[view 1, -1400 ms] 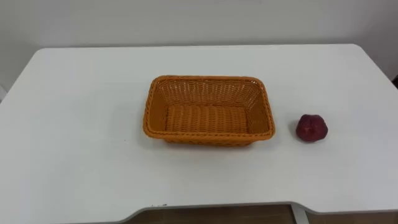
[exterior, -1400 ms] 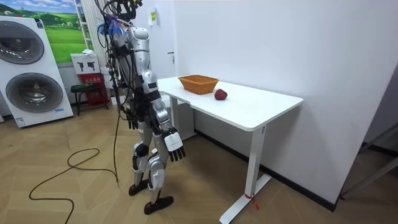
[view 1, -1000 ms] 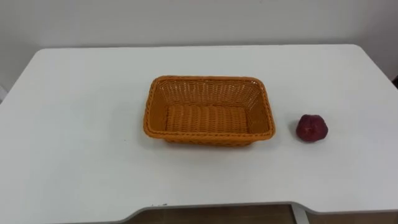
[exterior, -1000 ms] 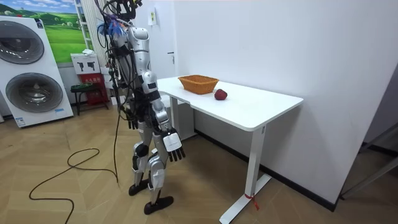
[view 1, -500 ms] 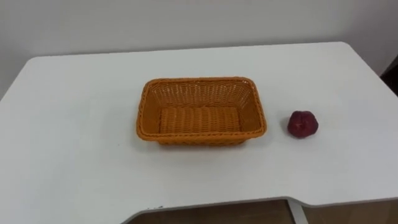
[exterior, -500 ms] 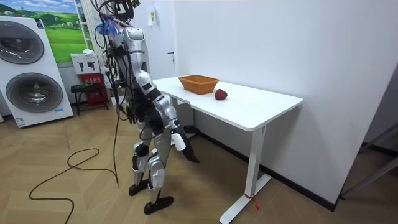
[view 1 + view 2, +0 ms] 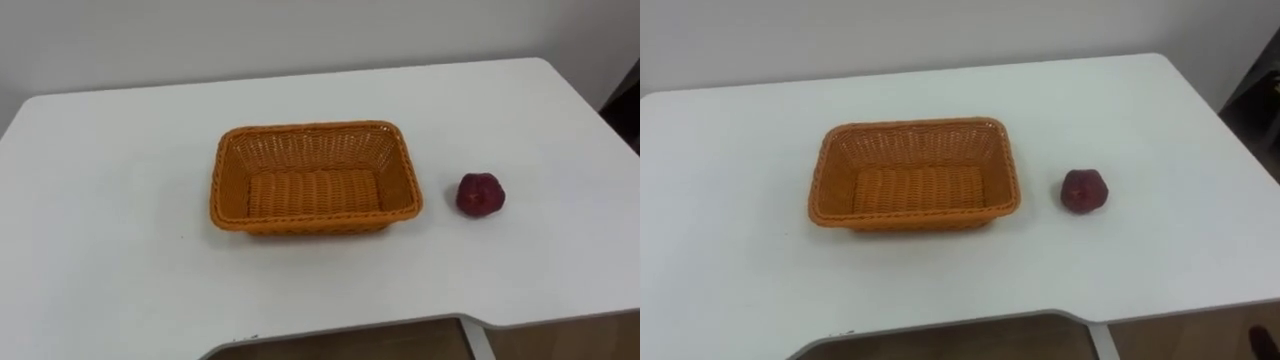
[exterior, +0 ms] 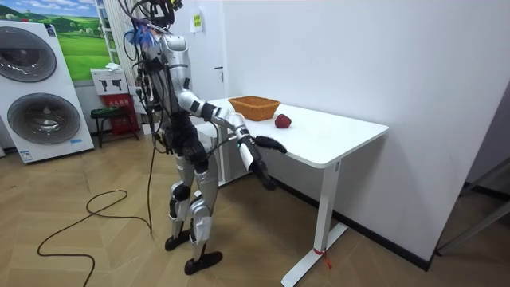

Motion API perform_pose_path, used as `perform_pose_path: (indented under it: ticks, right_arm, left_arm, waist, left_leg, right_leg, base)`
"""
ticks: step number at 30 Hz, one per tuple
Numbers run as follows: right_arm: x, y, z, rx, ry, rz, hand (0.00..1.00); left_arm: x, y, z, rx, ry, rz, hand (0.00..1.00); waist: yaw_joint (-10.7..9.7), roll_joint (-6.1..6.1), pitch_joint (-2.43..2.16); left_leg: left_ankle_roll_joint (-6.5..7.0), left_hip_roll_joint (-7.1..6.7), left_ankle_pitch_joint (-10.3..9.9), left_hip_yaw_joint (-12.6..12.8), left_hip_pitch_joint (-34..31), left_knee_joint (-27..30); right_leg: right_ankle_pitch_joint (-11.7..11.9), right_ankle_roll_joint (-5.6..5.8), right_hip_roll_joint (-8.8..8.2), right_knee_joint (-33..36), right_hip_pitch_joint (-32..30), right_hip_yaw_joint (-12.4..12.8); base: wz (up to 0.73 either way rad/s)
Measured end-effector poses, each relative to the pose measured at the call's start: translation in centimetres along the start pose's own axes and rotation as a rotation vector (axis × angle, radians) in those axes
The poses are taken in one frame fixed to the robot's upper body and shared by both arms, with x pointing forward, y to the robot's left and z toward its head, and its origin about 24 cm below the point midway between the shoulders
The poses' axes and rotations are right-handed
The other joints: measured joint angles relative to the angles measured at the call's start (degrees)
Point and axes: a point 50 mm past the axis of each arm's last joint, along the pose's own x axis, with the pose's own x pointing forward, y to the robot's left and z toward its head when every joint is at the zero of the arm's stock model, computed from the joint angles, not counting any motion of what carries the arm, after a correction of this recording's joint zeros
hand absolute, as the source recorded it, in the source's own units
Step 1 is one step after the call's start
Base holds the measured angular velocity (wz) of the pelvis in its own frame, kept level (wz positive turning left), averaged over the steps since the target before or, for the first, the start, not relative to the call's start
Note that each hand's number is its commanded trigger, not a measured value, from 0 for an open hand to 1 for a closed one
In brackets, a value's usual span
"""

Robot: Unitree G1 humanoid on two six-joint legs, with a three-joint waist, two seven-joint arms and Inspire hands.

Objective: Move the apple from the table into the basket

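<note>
The right arm has swung forward: right hand (image 8: pixel 272 146) nears the table (image 7: pixel 110 270) edge, left hand (image 8: pixel 267 180) hangs lower. The right hand is open, not clenched. The apple (image 7: pixel 480 194) sits untouched at 3 o'clock of the wicker basket (image 7: pixel 314 215), so the reach appears to be beginning.

You're getting both head cams looking steeply down at the table (image 7: pixel 100 250) from close up, sharing the basket (image 7: pixel 300 222); the room cam is standing back, facing the robot's side and that table.
</note>
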Motion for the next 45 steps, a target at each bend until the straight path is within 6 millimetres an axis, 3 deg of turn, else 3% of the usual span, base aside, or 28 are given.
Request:
perform_pose_path:
  ticks: [6,11,14,17,24,33,39,45]
  right_arm:
    - [-2.2,3.1,4.9,-0.014,-0.360,0.080,0.00]
    - [-4.6,4.9,6.6,-0.084,-0.590,0.208,0.00]
    - [-6.3,6.2,5.9,-0.186,-0.704,0.341,0.00]
    - [-7.3,7.2,4.5,-0.269,-0.699,0.490,0.00]
    - [-8.4,8.2,2.7,-0.405,-0.686,0.710,0.00]
    - [-8.9,7.6,-1.2,-0.646,-0.578,0.922,0.00]
    - [-9.4,7.8,-1.7,-0.721,-0.603,1.001,0.00]
    - [-9.2,7.3,-3.6,-0.823,-0.546,1.043,0.00]
  left_arm:
    - [-0.1,-0.1,-0.3,0.025,-0.004,-0.008,0.00]
    - [0.0,0.1,-0.4,0.058,-0.006,-0.019,0.00]
    - [0.0,-0.2,0.2,0.077,-0.024,-0.038,0.00]
    - [0.1,-0.6,0.8,0.094,-0.045,-0.070,0.00]
    - [0.1,-0.7,0.8,0.096,-0.046,-0.092,0.00]
    - [0.1,-0.2,0.6,0.104,-0.040,-0.092,0.00]
    - [0.1,-0.2,0.7,0.106,-0.043,-0.085,0.00]
    - [0.2,-0.2,1.2,0.143,-0.061,-0.090,0.00]
  waist:
    - [0.6,-0.60,-0.04]
    - [1.5,-0.33,-0.17]
    - [1.9,-0.35,-0.14]
    - [2.2,-0.23,0.17]
    - [3.4,-0.30,0.22]
    - [4.0,-1.94,0.06]
    - [4.3,-1.56,0.06]
    - [4.4,-1.02,0.16]
  left_leg:
    - [0.01,-0.03,0.0,-0.2,-1.4,1.0]
    - [0.01,0.03,0.0,0.1,-1.5,0.9]
    - [0.01,0.11,0.0,0.1,-1.1,0.9]
    - [0.01,0.17,0.0,0.1,-0.6,0.8]
    - [0.01,0.17,0.0,-0.2,-0.9,1.0]
    - [0.01,0.08,0.0,-0.6,-1.0,1.3]
    - [0.01,0.11,0.0,-1.1,-0.8,1.0]
    - [0.01,0.06,0.0,-1.2,-0.5,1.0]
  right_leg:
    - [0.0,0.00,-0.15,-0.1,-0.9,-0.5]
    - [0.0,-0.02,-0.03,0.1,-1.0,0.0]
    - [0.1,-0.08,0.03,0.0,-0.7,0.0]
    - [0.1,-0.10,0.05,-0.1,-0.1,-0.1]
    - [0.1,-0.10,-0.04,0.0,-0.5,-0.3]
    - [0.1,-0.10,-0.24,-0.2,0.2,-1.1]
    - [0.1,-0.09,-0.26,-0.1,0.4,-1.7]
    - [0.1,-0.09,-0.35,-0.1,0.8,-1.8]
  base:
    - [0.05]
    - [-0.04]
    - [0.00]
    - [0.00]
    - [0.01]
    - [0.03]
    - [0.03]
    - [0.00]
